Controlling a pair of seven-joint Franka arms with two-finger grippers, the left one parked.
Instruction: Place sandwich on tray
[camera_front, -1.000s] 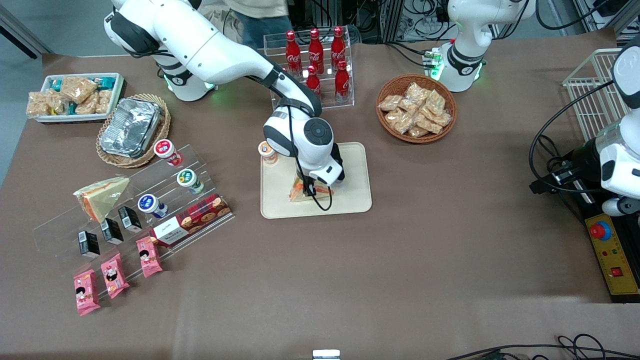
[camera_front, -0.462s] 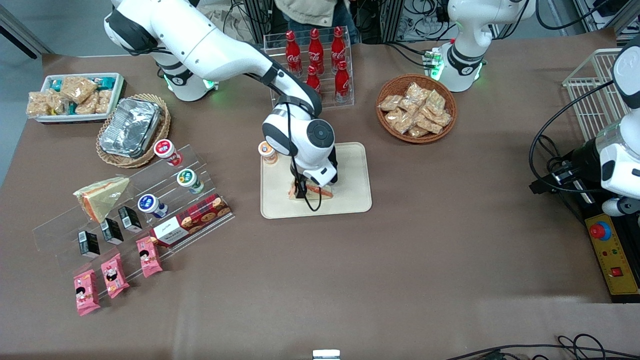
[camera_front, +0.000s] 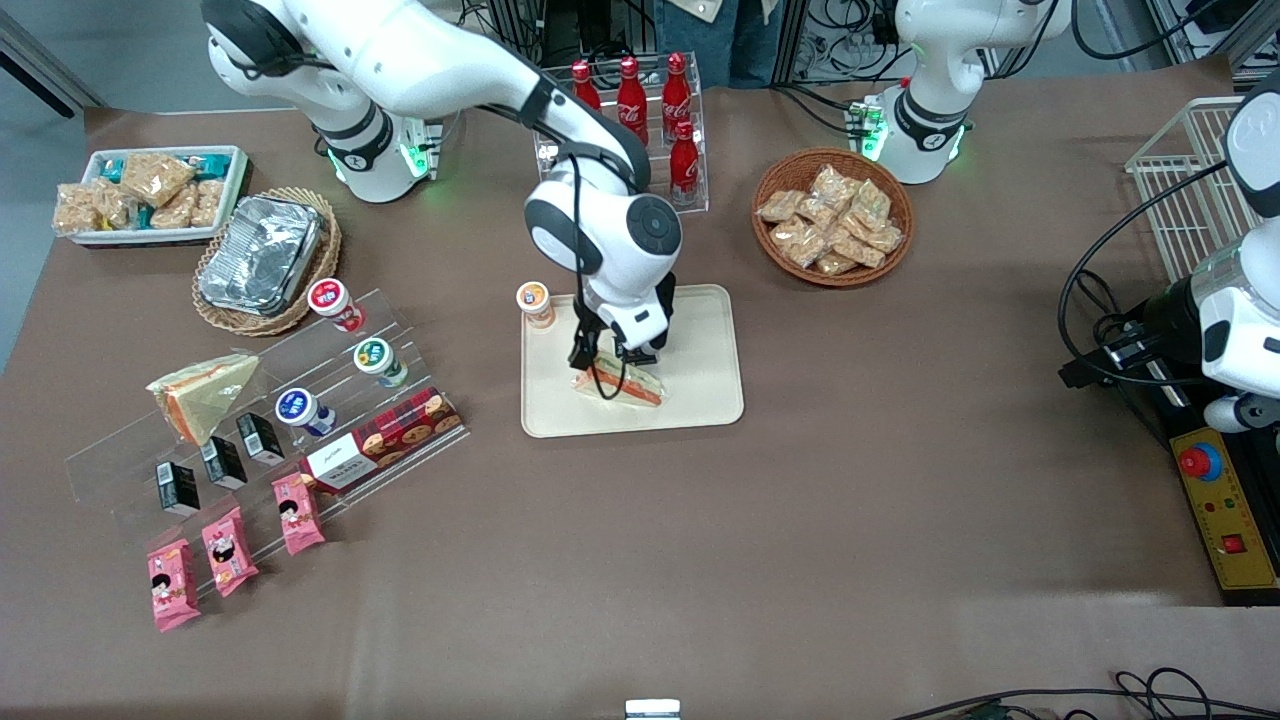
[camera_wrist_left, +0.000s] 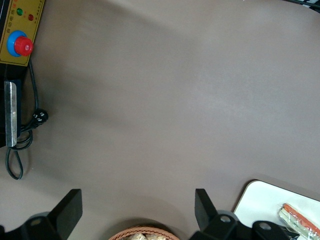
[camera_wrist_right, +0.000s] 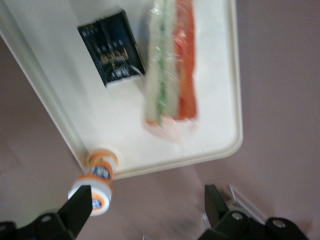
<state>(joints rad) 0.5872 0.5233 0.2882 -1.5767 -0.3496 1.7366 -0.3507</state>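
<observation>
The sandwich (camera_front: 622, 384), a clear-wrapped wedge with an orange filling strip, lies on the beige tray (camera_front: 702, 378), on the part nearer the front camera. My right gripper (camera_front: 612, 356) hangs open and empty just above it. In the right wrist view the sandwich (camera_wrist_right: 170, 65) lies free on the tray (camera_wrist_right: 215, 132) beside a small black carton (camera_wrist_right: 111, 47). The open gripper (camera_wrist_right: 147, 200) is apart from both, above the tray. The left wrist view shows the tray's corner (camera_wrist_left: 260, 200) and the sandwich's tip (camera_wrist_left: 300, 225).
An orange-lidded cup (camera_front: 535, 303) stands at the tray's corner (camera_wrist_right: 97, 182). A tan wedge (camera_front: 200, 393) rests on the clear stepped rack (camera_front: 250, 430) toward the working arm's end. A cola bottle rack (camera_front: 640, 110) and a snack basket (camera_front: 832, 215) stand farther from the camera.
My gripper has let go of the sandwich, opened and risen, moving a little farther from the camera. The sandwich now lies flat on the tray.
</observation>
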